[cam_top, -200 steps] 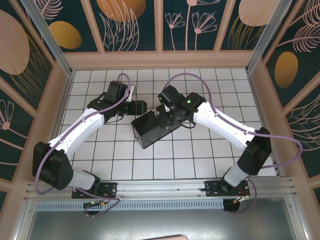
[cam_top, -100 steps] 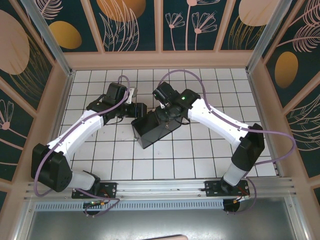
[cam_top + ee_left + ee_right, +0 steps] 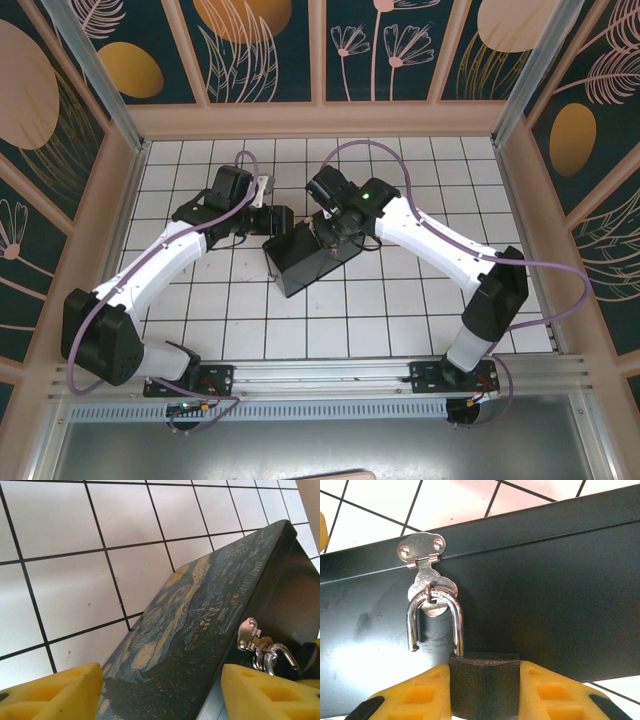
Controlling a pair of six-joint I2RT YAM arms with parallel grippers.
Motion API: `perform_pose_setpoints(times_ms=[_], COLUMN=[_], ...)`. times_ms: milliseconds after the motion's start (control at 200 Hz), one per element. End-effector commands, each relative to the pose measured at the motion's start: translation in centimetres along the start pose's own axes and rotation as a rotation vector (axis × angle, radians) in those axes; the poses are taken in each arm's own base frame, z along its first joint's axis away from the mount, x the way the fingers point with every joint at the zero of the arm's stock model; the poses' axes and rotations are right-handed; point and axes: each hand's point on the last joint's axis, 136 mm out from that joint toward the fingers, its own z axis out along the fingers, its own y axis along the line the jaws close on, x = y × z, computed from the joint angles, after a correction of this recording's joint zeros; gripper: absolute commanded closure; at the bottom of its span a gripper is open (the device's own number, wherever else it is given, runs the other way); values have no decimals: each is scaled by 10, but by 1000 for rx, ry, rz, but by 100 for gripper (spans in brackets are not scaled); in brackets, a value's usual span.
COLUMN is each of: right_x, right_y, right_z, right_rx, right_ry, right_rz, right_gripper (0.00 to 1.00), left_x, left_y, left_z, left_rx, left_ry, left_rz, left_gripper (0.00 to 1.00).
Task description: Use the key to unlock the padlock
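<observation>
The right gripper (image 3: pixel 485 692) pinches the padlock (image 3: pixel 484 670) by its dark body. Its silver shackle hangs through the hasp (image 3: pixel 422 550) on the painted box (image 3: pixel 200 610) (one shackle leg stands clear of the body). The left gripper (image 3: pixel 162 692) is spread wide, a finger on either side of the box's lid.

Finding: no legible text, number, brand or sign on any surface inspected. The lid of the painted box (image 3: pixel 200 610) carries a swirling night-sky picture (brushwork only, no lettering). The dark body of the padlock (image 3: pixel 484 680) and the silver hasp (image 3: pixel 422 547) above it show plain faces, with no stamp that can be made out. The wall panels (image 3: pixel 250 40) bear leaf, flower and disc motifs, but no words.
</observation>
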Motion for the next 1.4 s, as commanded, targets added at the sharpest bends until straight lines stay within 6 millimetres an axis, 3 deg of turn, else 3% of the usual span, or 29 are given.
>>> perform_pose_setpoints(times_ms=[0,125,250,485,646,691,781,956,1121,1256,1396], right_x=[8,5,-11,-31,-32,-29,-28,-22,-18,-25,-30], right_y=[2,9,-1,-38,-44,-42,-35,-27,-35,-33,-32], right_z=[1,4,-2,0,5,7,5,-2,1,-2,-1], right_rx=[3,-33,-33,-1,11,10,-26,-79,-52,-65,-44], right_ry=[31,4,-58,-73,-16,3,-11,-6,-4,-30,-23], right_rz=[134,292,401,404,366,352,337,300,303,300,278], right_gripper=[83,91,97,99,99,99,97,96,92,69,63], left_x=[0,6,15,19,22,15,-18,-80,-78,-72,-63], left_y=[-7,-23,-40,-62,-79,-76,-68,-26,-5,-9,-15], left_z=[-10,-15,-21,-26,-23,-24,-28,-1,39,43,45], left_rx=[45,128,182,270,320,287,175,11,-29,17,69], left_ry=[-27,-21,-2,19,40,16,-65,-145,-88,-92,-60], left_rz=[-54,-98,-90,-68,-59,-43,56,116,129,119,107], left_gripper=[36,38,38,39,39,39,35,34,36,35,36])
